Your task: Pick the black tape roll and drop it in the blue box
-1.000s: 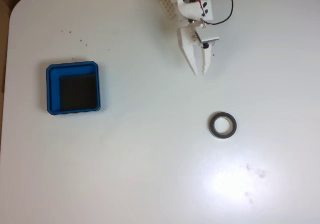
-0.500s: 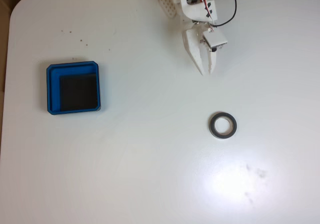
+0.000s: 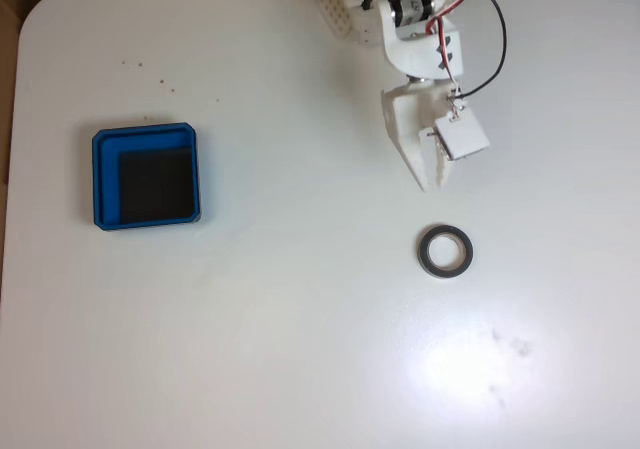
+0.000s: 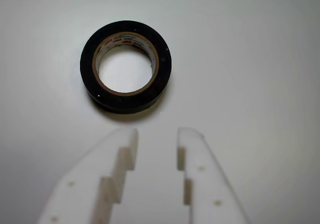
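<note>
The white surface (image 3: 300, 349) carries the blue box (image 3: 146, 132) at its left in the fixed view, empty. The gripper (image 3: 436, 183) hangs released, holding nothing, just short of the black tape roll (image 3: 445, 251) lying flat. Grasp, carry and drop all remain.

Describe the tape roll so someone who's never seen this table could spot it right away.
On the white table, look right of centre in the fixed view, just below the white tool. The flat black tape roll lies alone there, a small dark ring with a tan inner rim, far from the square blue box.
</note>
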Controlling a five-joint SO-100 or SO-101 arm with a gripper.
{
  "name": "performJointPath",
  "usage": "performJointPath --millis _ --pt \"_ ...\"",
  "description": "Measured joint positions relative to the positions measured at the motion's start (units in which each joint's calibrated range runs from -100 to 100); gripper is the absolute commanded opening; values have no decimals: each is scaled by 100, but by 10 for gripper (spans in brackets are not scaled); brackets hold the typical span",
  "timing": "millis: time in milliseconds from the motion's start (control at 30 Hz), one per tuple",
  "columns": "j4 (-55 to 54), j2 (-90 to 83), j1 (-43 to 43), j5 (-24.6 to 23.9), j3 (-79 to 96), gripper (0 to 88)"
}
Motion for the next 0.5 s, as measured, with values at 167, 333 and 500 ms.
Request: performJointPath --millis 167,333,500 --pt "0 1109 0 0 -1031 15" --pt "0 2134 0 0 -2054 15" --pt "0 3235 0 0 -2879 15"
